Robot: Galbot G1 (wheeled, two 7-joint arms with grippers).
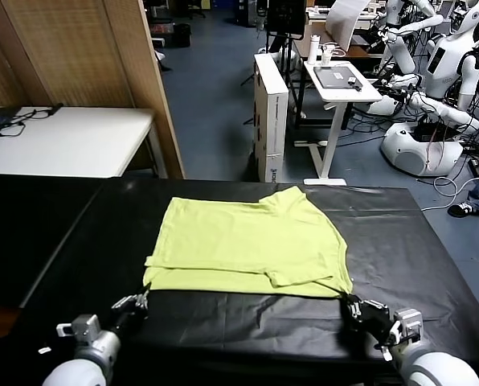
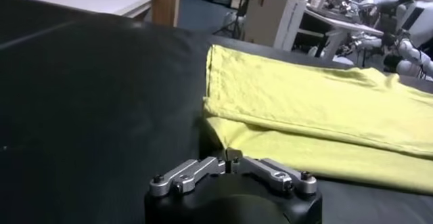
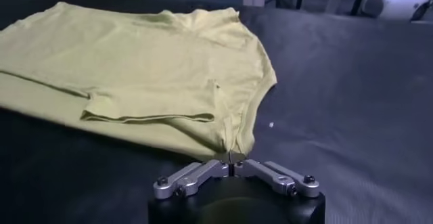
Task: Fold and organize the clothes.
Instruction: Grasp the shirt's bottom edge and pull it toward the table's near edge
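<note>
The lime yellow-green T-shirt [image 1: 247,241] lies partly folded on the black table cover [image 1: 71,241]. My left gripper [image 1: 141,301] is closing at the shirt's near left corner, which shows in the left wrist view [image 2: 229,156] with the shirt [image 2: 311,110] spreading beyond it. My right gripper [image 1: 352,305] is shut on the near right corner, which shows in the right wrist view [image 3: 231,158] with the shirt [image 3: 135,63] lying past it. Both grippers are low, just above the table surface.
A white table [image 1: 63,141] and a wooden partition [image 1: 87,56] stand at the back left. A cardboard box [image 1: 270,112], a white desk [image 1: 344,80] and white robots [image 1: 432,80] stand beyond the table's far edge.
</note>
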